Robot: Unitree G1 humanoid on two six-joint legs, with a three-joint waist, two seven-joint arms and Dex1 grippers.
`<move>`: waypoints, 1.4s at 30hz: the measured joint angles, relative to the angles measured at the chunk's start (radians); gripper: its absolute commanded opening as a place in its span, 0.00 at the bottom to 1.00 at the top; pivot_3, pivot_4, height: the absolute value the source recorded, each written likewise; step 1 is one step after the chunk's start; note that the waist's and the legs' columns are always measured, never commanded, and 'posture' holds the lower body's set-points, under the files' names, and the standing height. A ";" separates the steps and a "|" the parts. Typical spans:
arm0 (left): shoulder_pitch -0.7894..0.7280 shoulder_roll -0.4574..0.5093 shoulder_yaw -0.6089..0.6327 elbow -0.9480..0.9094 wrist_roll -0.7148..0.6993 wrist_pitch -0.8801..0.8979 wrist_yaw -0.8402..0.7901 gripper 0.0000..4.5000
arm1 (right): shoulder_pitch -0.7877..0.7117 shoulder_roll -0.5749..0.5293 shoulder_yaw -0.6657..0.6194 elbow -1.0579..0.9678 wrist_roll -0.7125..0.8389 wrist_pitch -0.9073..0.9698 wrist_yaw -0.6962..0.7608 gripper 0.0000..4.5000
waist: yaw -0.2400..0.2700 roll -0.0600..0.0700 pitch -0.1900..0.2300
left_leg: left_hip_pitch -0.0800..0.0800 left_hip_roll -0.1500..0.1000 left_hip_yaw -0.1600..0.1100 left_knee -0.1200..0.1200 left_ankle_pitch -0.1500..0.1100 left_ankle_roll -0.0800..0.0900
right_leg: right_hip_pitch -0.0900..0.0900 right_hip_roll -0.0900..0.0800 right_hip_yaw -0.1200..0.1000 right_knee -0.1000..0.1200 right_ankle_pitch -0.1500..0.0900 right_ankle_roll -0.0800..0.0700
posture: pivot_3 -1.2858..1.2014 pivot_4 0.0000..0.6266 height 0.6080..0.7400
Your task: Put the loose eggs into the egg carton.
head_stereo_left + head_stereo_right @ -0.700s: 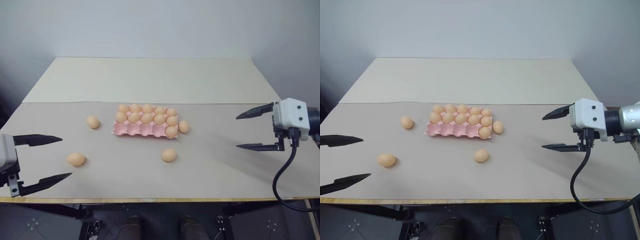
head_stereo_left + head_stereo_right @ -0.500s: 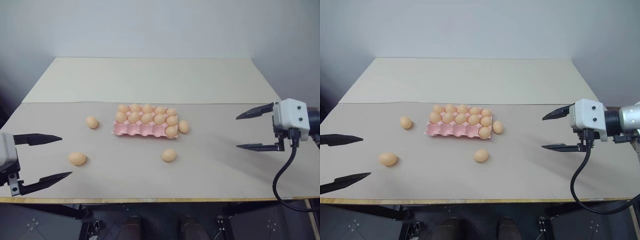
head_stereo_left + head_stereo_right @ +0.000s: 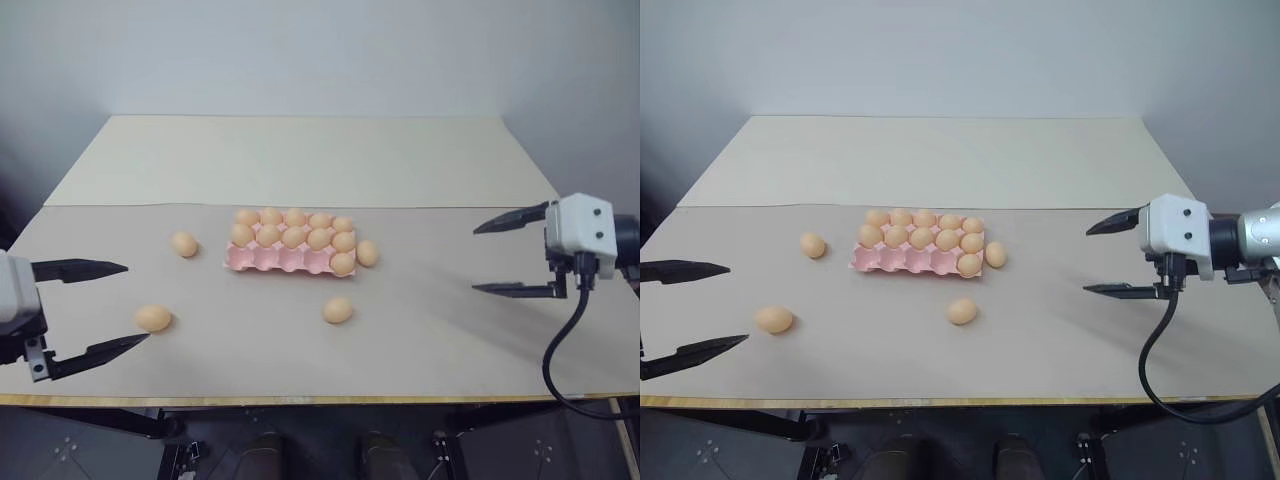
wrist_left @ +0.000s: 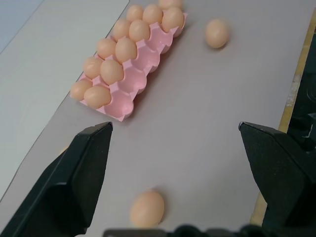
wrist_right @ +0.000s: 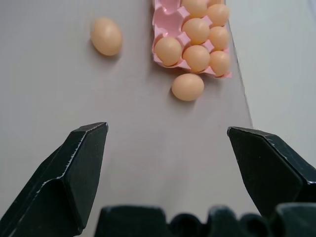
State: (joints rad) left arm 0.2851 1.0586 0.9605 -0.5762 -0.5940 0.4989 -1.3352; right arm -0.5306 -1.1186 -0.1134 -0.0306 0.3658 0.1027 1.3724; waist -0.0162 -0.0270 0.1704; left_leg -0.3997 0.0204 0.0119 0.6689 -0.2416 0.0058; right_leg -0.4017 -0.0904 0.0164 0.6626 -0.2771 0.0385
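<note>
The pink egg carton [image 3: 285,260] lies mid-table. Its two back rows are full, and the front row holds one egg at its right end. Loose eggs lie around it: one to its left [image 3: 184,244], one near the front left [image 3: 153,318], one in front [image 3: 338,310] and one against its right end [image 3: 367,253]. My left gripper [image 3: 137,302] hovers open just left of the front-left egg [image 4: 147,208]. My right gripper [image 3: 475,260] hangs open at the far right, well away from the egg beside the carton [image 5: 187,86].
The beige table [image 3: 300,165] reaches far behind the carton, with a seam across its middle. Its front edge [image 3: 320,398] runs just below my left gripper. A black cable [image 3: 560,350] hangs from my right wrist.
My left gripper has edged slightly up and toward the front-left egg. The right gripper, the eggs and the carton are as before.
</note>
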 measured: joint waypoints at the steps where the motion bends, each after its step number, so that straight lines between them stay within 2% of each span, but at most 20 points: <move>1: -0.002 0.000 -0.008 0.001 0.000 -0.002 0.000 0.98 | -0.019 0.014 0.011 0.006 -0.010 0.000 -0.012 1.00 | -0.001 0.000 0.000 | 0.000 0.000 0.000 0.000 0.000 0.000 | 0.000 0.000 0.000 0.000 0.000 0.000 | 0.52 0.24 1.00; 13: -0.043 0.001 -0.132 0.039 0.010 -0.045 0.001 0.98 | -0.204 0.286 0.230 0.260 -0.230 -0.076 -0.140 1.00 | 0.001 0.000 0.000 | -0.002 -0.002 0.000 0.000 0.000 0.000 | -0.002 0.000 0.000 0.000 0.000 0.000 | 0.52 0.24 1.00; 22: -0.077 0.008 -0.203 0.119 0.059 -0.113 -0.001 0.98 | -0.270 0.407 0.338 0.541 -0.363 -0.229 -0.155 1.00 | -0.003 0.000 0.000 | -0.002 -0.002 0.000 0.000 0.000 0.000 | -0.002 0.000 0.000 0.000 0.000 0.000 | 0.52 0.24 1.00; 34: -0.073 0.007 -0.211 0.129 0.079 -0.148 -0.007 0.98 | -0.446 0.581 0.378 0.862 -0.463 -0.384 -0.202 1.00 | -0.024 0.000 0.000 | -0.002 -0.001 0.000 -0.001 0.000 0.000 | -0.002 0.000 0.000 0.001 0.000 0.000 | 0.52 0.24 1.00; 42: -0.062 0.001 -0.211 0.128 0.085 -0.154 -0.004 0.98 | -0.546 0.674 0.389 1.080 -0.541 -0.460 -0.305 1.00 | -0.029 0.001 0.000 | -0.002 -0.001 0.000 -0.002 0.000 0.000 | -0.003 0.000 0.000 0.001 0.000 0.000 | 0.52 0.24 1.00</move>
State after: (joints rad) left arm 0.2236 1.0597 0.7496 -0.4478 -0.5094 0.3453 -1.3396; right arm -1.0769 -0.4449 0.2761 1.0492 -0.1756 -0.3574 1.0673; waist -0.0456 -0.0264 0.1708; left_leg -0.4013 0.0194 0.0116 0.6672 -0.2414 0.0055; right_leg -0.4043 -0.0905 0.0166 0.6636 -0.2769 0.0382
